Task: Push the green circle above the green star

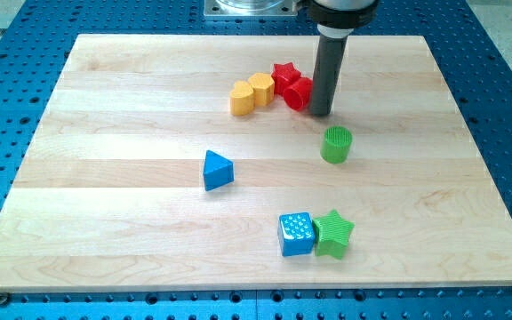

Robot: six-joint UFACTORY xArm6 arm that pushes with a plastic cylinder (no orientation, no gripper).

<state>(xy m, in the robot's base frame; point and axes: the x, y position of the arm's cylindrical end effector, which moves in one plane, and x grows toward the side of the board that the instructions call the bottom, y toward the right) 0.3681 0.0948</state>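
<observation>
Wooden counter, pale and planked, carries eight blocks: two green, two red, two yellow-orange, two blue.

Count by colour:
- Green: one green circle and one green star.
- Red: one red star and one red cylinder, touching each other.
- Yellow: one yellow block and one orange-yellow block, side by side, shapes unclear.
- Blue: one blue triangle and one blue cube.

The green circle is a short upright cylinder with a ribbed top face. It stands alone, right of centre, at 12 o'clock from the green star and well apart from it. The green star touches the blue cube at its 9 o'clock side.

The tool is a plain dark rod with no jaws; it holds nothing. My tip rests on the counter just beside the red cylinder, at 11 o'clock from the green circle and near it, not touching.
</observation>
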